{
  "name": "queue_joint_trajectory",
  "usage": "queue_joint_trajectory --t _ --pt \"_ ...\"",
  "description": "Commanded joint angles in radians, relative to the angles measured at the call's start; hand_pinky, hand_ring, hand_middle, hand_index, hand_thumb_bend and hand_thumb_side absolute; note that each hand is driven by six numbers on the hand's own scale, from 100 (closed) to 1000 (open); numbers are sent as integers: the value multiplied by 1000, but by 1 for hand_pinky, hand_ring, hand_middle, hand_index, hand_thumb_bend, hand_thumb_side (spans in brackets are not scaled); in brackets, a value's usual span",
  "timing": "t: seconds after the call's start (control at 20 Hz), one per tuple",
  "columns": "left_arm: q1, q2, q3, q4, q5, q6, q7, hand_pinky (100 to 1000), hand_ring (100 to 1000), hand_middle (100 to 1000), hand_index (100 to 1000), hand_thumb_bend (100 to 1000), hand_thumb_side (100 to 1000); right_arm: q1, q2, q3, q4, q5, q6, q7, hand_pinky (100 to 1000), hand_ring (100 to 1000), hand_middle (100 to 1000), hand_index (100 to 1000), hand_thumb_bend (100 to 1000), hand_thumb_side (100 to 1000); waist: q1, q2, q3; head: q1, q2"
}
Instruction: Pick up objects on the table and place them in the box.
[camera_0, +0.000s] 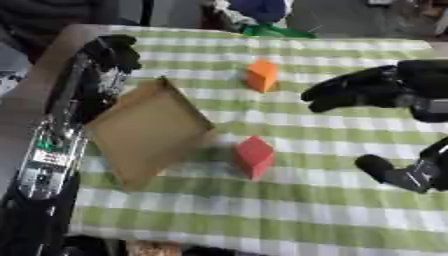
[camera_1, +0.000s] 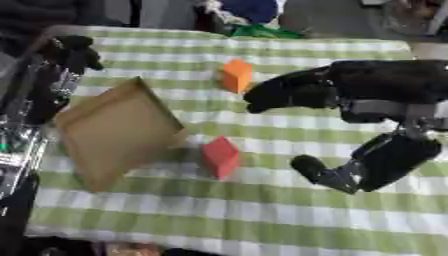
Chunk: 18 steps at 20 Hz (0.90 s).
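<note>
1. Table (camera_0: 289, 210): covered by a green-and-white checked cloth; it carries every item listed below.
2. Right hand (camera_1: 293, 92): enters from the view's right and hovers above the cloth, fingers extended and only slightly bent, pointing toward the robot's left. It holds nothing. A thumb-like black part (camera_1: 308, 167) shows nearer the robot than the fingers.
3. Orange block (camera_0: 261, 75): lies on the cloth just to the left of the right hand's fingertips and slightly farther from the robot; a gap separates it from the fingers.
4. Red block (camera_0: 254, 156): lies on the cloth nearer the robot than the right hand's fingers and to their left, apart from the hand. Nothing stands between either block and the hand.
5. Box (camera_0: 149, 131): a shallow brown cardboard tray, turned at an angle, well to the left of the right hand. Its interior shows only bare cardboard. The red block sits just beside its right corner.
6. Left hand (camera_0: 114, 50): at the table's far left edge, beyond the box's far corner; whether its fingers are open cannot be told.
7. Background items (camera_0: 262, 15): blue, white and green shapes at the table's far edge, beyond both hands; not identifiable.
</note>
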Motion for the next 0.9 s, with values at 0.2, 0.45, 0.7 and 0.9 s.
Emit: queue_joint_trajectory --t 0.2,0.45,0.7,0.9 --pt "-11 20 -2 -11 6 -1 -5 636 565 555 762 211 615 -54 32 -1 65 18 -15 18 910 905 964 1000 100 444 0 -18 2 -10 10" --pt "-19 17 -10 -12 8 -3 -12 636 565 556 763 211 613 -84 80 22 151 20 -20 36 913 896 954 1000 100 546 -3 -20 15 -26 5" --pt "-28 12 -20 -12 11 -4 -21 636 565 556 763 210 613 -110 141 49 266 32 -40 54 915 892 949 1000 100 588 -3 -18 40 -51 -3" --pt "-35 8 -26 -10 13 -6 -28 636 566 556 763 210 613 -131 195 62 365 65 -61 67 916 890 947 1000 100 626 -1 -15 59 -71 -9"
